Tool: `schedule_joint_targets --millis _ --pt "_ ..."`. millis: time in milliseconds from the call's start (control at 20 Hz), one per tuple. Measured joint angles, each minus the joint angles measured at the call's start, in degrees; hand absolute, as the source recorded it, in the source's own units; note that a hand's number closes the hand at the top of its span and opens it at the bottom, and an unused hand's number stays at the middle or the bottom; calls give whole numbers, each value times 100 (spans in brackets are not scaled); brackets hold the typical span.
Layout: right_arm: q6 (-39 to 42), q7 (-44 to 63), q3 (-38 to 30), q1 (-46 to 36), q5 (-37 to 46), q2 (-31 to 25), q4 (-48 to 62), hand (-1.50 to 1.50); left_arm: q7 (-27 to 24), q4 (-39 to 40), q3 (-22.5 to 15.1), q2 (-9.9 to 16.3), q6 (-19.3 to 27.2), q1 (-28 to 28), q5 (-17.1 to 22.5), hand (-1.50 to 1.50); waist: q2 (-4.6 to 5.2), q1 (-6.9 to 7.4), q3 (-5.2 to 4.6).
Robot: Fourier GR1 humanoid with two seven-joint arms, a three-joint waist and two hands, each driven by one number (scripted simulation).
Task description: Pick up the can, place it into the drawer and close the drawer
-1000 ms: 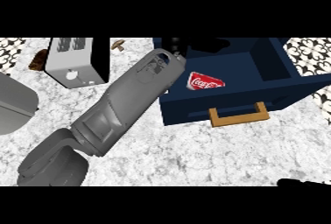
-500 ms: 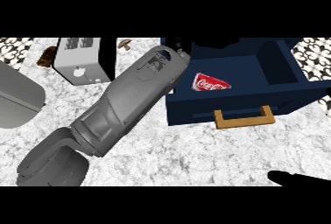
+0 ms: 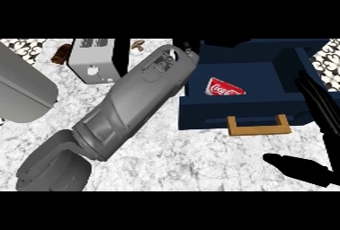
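Lying in the drawer, can left of right hand.

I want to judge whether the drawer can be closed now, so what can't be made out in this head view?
- Left hand: hidden past the forearm's end at the drawer's rim.
- Can: lower part hidden by the drawer's front wall.
- Right hand: cut off by the right edge; finger pose unclear.
- Toaster: top cut off.

Speckled stone-like counter, matt blue drawer with wooden handle, glossy red can, metal toaster
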Motion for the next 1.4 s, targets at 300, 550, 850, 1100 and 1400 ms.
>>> schedule_joint_targets --millis 300,550,850,1100,1400 --pt "-487 -37 578 -194 1283 69 953 -150 221 -228 9 52 56 47 -88 -150 -47 189 -2" --pt "-1212 -168 661 -568 1861 344 2124 -150 511 -568 -9 322 31 164 -264 -150 -71 305 0" --pt "-2075 -496 418 -1071 2124 527 3423 -150 1090 -1335 -137 854 16 478 -497 -150 -137 386 -49" --pt "-2431 -619 178 -1681 2281 519 4338 -150 1506 -2069 -215 1340 5 788 -643 -150 -177 451 -91" --pt "-3000 -796 -38 -2289 2552 492 5390 -150 1871 -2758 -232 1864 -65 1093 -754 -150 -197 511 -131"
